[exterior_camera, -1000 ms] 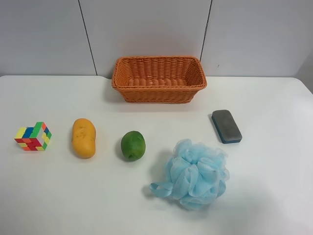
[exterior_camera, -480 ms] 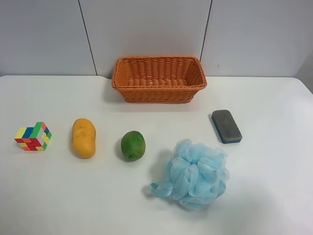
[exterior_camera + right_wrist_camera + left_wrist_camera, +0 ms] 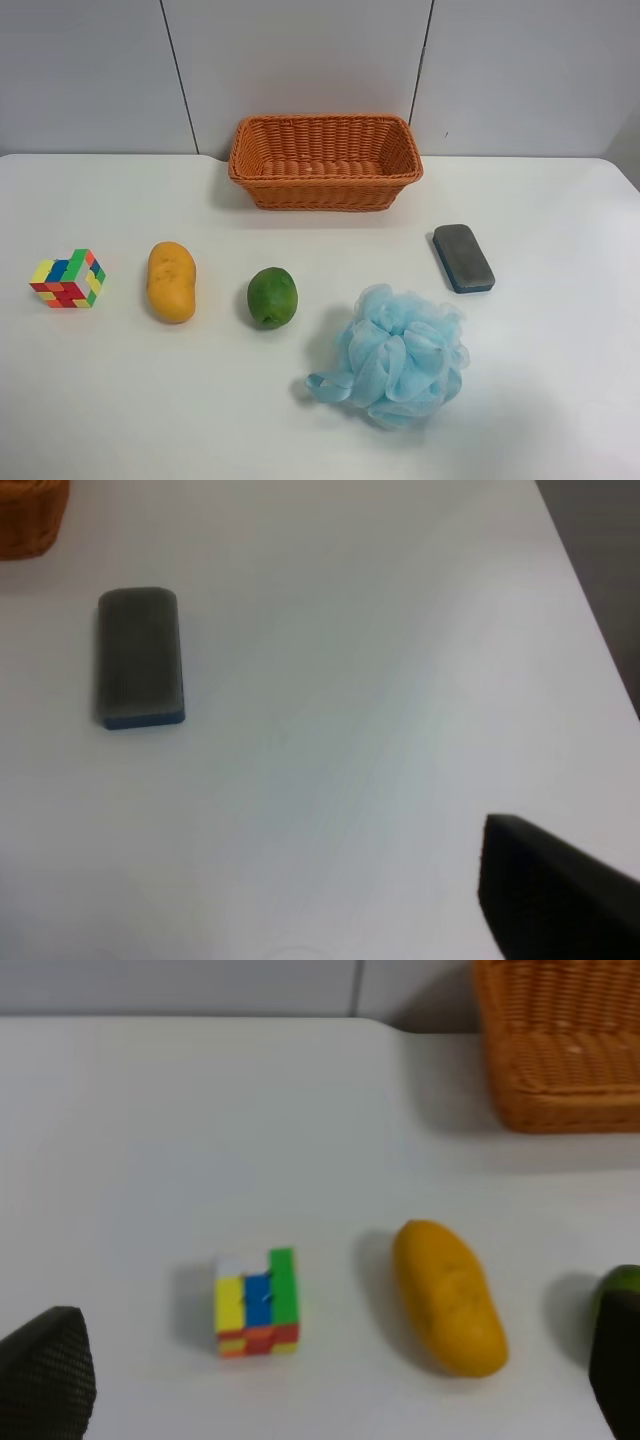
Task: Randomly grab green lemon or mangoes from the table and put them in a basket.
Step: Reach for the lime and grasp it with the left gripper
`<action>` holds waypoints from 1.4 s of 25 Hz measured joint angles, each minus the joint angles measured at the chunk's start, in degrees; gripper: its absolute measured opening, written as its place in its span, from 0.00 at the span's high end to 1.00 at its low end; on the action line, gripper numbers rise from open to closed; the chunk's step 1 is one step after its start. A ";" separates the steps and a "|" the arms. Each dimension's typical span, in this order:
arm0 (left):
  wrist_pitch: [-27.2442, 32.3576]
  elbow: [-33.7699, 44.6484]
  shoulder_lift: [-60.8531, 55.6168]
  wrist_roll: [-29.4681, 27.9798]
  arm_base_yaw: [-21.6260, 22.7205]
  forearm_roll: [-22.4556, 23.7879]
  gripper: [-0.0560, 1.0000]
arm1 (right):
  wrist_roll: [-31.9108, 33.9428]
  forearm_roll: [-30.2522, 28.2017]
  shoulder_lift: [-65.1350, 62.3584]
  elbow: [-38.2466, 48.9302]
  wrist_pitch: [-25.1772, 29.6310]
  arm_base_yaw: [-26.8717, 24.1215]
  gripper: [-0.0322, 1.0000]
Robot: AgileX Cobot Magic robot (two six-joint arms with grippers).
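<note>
A lemon and a mango lie apart on the white desk, centre-left in the high view, both untouched in front of the empty basket at upper centre. A cube at far left, a blue pouf at lower right and a grey eraser at right share the desk. Neither arm shows in the high view. The left wrist camera shows the left jaws spread wide with nothing between them. Of the right jaws only one dark edge shows, but they are open. Both fruits look firm, smooth-skinned and apt to roll or slip. The lemon is likely best taken across its round middle, the heavier-looking mango across its narrow width at mid-length.
</note>
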 joint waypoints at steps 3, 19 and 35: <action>-0.84 -6.15 11.02 7.89 -2.36 -5.57 0.01 | 0.00 0.00 0.00 0.00 0.00 0.00 0.01; -4.41 -25.11 57.40 24.85 -31.61 -7.89 0.01 | 0.00 0.00 0.00 0.00 0.00 0.00 0.01; -4.23 -25.21 75.89 30.29 -40.54 -2.99 0.01 | 0.00 0.00 0.00 0.00 0.00 0.00 0.01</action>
